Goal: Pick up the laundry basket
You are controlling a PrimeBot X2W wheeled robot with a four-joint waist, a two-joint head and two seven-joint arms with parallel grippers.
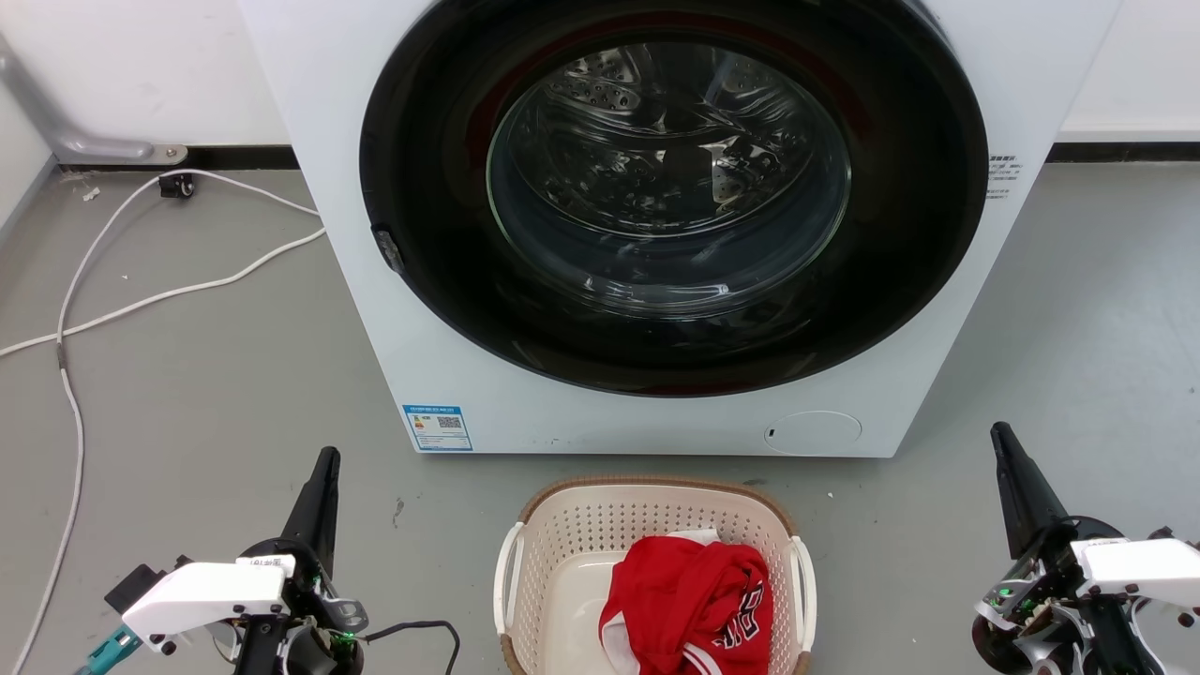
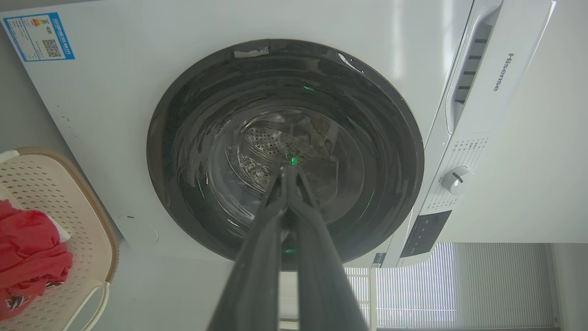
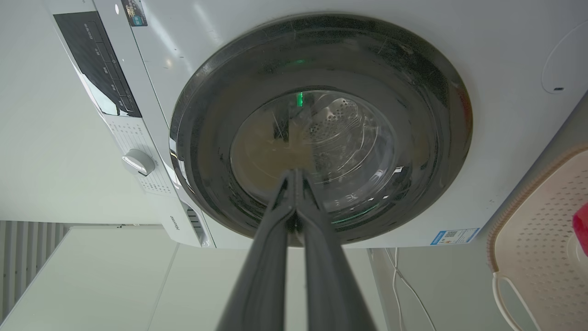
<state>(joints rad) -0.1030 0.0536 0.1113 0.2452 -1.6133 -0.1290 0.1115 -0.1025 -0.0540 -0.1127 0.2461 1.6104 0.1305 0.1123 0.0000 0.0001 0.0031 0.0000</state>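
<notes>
Gripper on the left (image 1: 325,461): stood well apart from the basket's left side, fingers pressed together, gripped nothing. Basket (image 1: 572,525): sat on the floor (image 1: 187,394) just before the washing machine (image 1: 319,112), between both grippers. Looked light, stiff plastic, perforated walls perhaps a little springy; probably best taken by left handle (image 1: 507,562) and right handle (image 1: 804,577) together, kept level. Held a crumpled red garment (image 1: 689,600), soft and loose, heaped toward the right; could slide if tipped. Gripper on the right (image 1: 1001,439): likewise fingers together, empty, well apart from the basket.
</notes>
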